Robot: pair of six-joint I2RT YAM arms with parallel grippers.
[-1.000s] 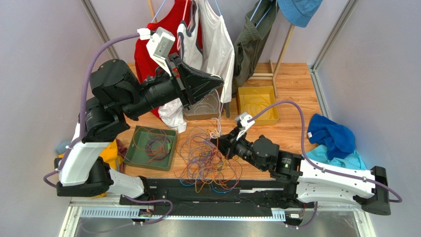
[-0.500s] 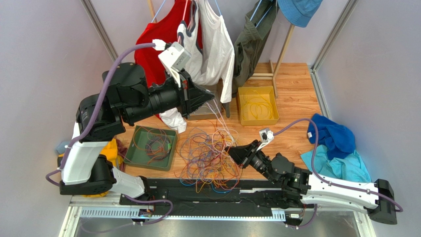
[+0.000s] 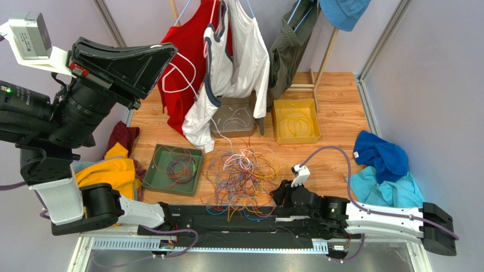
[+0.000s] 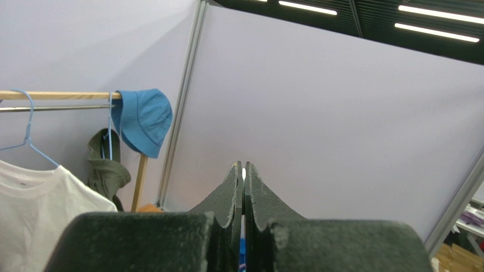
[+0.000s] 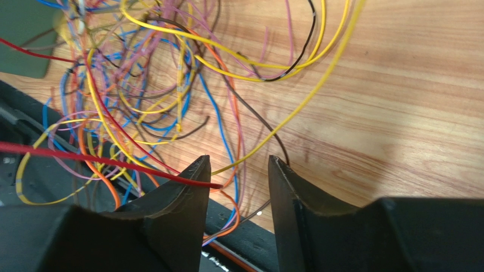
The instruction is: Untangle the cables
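Left gripper (image 4: 243, 170) has swung up high and to the left, jaws pressed together on a white cable (image 3: 195, 71) that trails down to the cables (image 3: 241, 175) on the table (image 5: 397, 113). Right gripper (image 5: 238, 164) has drawn back to the snarl's near edge, jaws now parted and holding nothing; a red cable (image 5: 85, 156) pokes its end into the gap, with yellow and brown strands crossing beneath

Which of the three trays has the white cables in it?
The grey tray beneath the hanging white shirt holds the white cables. The green tray has mixed colours, the yellow tray yellow ones.
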